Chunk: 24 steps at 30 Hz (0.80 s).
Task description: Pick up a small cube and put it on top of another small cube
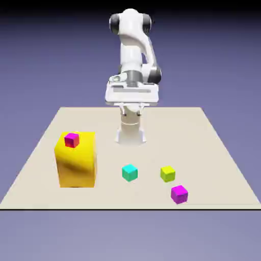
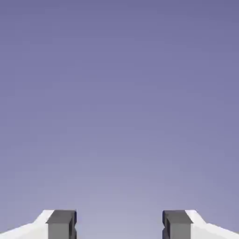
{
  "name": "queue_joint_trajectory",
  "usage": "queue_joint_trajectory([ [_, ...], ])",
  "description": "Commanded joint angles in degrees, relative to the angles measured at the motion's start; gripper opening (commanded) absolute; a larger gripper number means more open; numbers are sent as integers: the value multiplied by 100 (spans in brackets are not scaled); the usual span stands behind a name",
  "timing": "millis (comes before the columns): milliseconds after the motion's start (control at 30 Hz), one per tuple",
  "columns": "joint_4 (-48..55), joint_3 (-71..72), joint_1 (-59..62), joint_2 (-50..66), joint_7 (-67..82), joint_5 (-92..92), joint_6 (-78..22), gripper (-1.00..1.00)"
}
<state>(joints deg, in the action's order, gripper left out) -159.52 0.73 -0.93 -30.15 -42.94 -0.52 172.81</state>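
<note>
"White two-finger gripper?"

"Spread, empty."

"Small plain magenta cube?"

"On the pale tabletop, near the small yellow-green cube; twin seemingly atop the big yellow block."

"Risk?"

"Possibly toppling off, if released off-centre."

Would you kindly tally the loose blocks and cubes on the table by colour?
Small plain magenta cubes: 2
Small plain teal cube: 1
Small plain yellow-green cube: 1
Large yellow block with a curved top: 1
Total: 5
</note>
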Motion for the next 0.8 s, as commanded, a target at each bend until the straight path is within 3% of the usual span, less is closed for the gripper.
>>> queue_joint_trajectory([
  [0, 123, 61, -20, 208, -40, -43, -100, 0],
  [767, 2948, 1459, -490, 4984, -962, -1035, -2387, 0],
])
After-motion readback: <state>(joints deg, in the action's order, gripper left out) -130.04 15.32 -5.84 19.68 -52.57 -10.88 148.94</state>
